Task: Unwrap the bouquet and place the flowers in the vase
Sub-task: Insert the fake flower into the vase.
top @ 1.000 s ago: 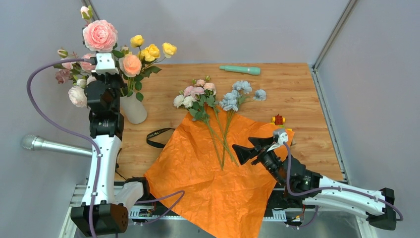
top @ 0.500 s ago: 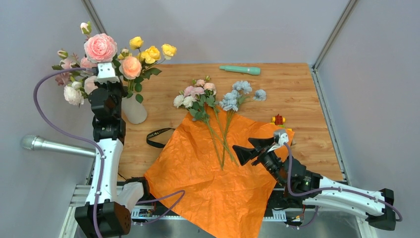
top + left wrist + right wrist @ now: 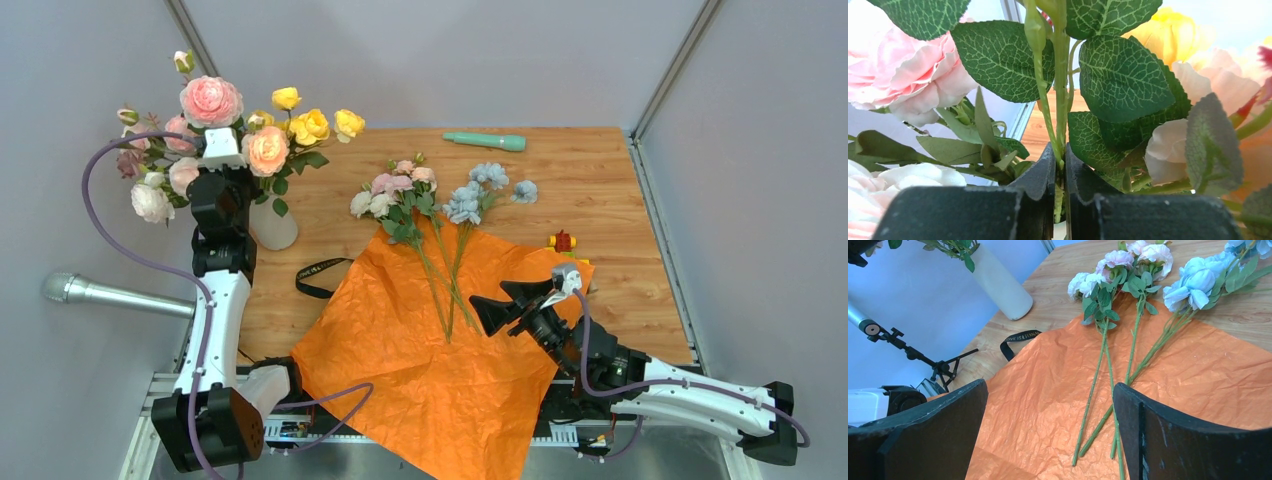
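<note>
Flowers (image 3: 265, 148) in pink, peach and yellow stand bunched over the desk's (image 3: 600, 180) far-left corner, with their stems running down past the left gripper (image 3: 1060, 157). Its jaws stand a narrow slit apart with green stems in the slit. Leaves crowd the wrist view, so I cannot tell whether the jaws pinch the stems or merely flank them.

The step in hand looks like seating this bunch in the vase (image 3: 272, 222). To do it well, the stems should sit well down inside before the jaws part. The release should be slow, and the fingers should back away along the stems rather than across them. A snagged leaf could tip the tall, narrow vase, which stands close to the left edge.

The vase is upright and holds that bunch, with the heads fanning out above its rim. How deep the stems reach is hidden.

The right gripper (image 3: 1050, 387), jaws wide apart and holding nothing, hovers over the right side of the orange paper (image 3: 420, 370). The paper lies spread flat and overhangs the near edge. Across its far corner lie the pink-and-white stems (image 3: 395, 190) and the pale blue stems (image 3: 475, 195), with their heads on bare wood. Neither is in the vase yet.
</note>
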`<state>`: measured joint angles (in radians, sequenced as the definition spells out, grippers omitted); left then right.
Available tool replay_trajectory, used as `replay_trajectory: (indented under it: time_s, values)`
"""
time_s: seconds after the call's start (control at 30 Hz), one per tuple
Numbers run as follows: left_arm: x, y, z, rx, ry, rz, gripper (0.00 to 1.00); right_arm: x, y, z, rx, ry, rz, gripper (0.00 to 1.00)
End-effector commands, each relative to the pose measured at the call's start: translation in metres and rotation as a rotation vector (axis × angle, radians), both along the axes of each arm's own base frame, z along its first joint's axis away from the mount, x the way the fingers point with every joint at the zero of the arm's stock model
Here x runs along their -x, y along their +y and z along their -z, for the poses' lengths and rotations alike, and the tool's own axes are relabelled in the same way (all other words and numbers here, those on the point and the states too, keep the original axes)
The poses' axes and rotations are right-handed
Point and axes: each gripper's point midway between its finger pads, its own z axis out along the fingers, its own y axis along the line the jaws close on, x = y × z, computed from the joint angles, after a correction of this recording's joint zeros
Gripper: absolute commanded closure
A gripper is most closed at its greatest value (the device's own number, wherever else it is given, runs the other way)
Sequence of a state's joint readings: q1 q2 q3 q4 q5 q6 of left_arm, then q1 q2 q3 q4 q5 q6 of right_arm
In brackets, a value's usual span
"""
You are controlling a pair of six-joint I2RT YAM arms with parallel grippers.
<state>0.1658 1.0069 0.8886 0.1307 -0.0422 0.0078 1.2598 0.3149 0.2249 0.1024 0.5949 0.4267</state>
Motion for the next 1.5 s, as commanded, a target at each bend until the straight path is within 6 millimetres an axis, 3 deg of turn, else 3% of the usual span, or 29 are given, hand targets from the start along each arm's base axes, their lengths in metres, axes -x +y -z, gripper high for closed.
replay_trajectory:
  time_s: [0.0, 0.27, 0.3, 0.37, 0.87, 1.3, 1.47]
  values:
    - [0.000, 0.003, -0.001, 0.019, -0.010, -0.005, 0.87, 0.001, 0.001, -0.008, -0.040, 0.002, -0.009, 0.03]
    - [-0.001, 0.002, 0.002, 0.022, 0.004, 0.000, 0.73, 0.001, 0.001, -0.007, -0.041, 0.004, -0.010, 0.03]
    - [-0.001, 0.001, 0.002, 0.023, 0.004, 0.001, 0.86, 0.001, 0.001, -0.007, -0.041, 0.004, -0.010, 0.03]
    - [-0.001, 0.001, 0.001, 0.023, 0.003, 0.003, 0.69, 0.002, 0.001, -0.007, -0.041, 0.004, -0.011, 0.03]
    - [0.002, -0.003, 0.005, 0.064, 0.017, 0.011, 0.38, 0.001, 0.001, -0.007, -0.044, 0.004, -0.010, 0.03]
    - [0.012, -0.030, 0.037, 0.225, 0.115, 0.114, 0.29, 0.002, 0.003, -0.009, -0.046, -0.005, -0.020, 0.03]
    - [0.016, -0.033, 0.036, 0.220, 0.123, 0.124, 0.28, 0.003, 0.004, -0.009, -0.046, -0.004, -0.023, 0.03]
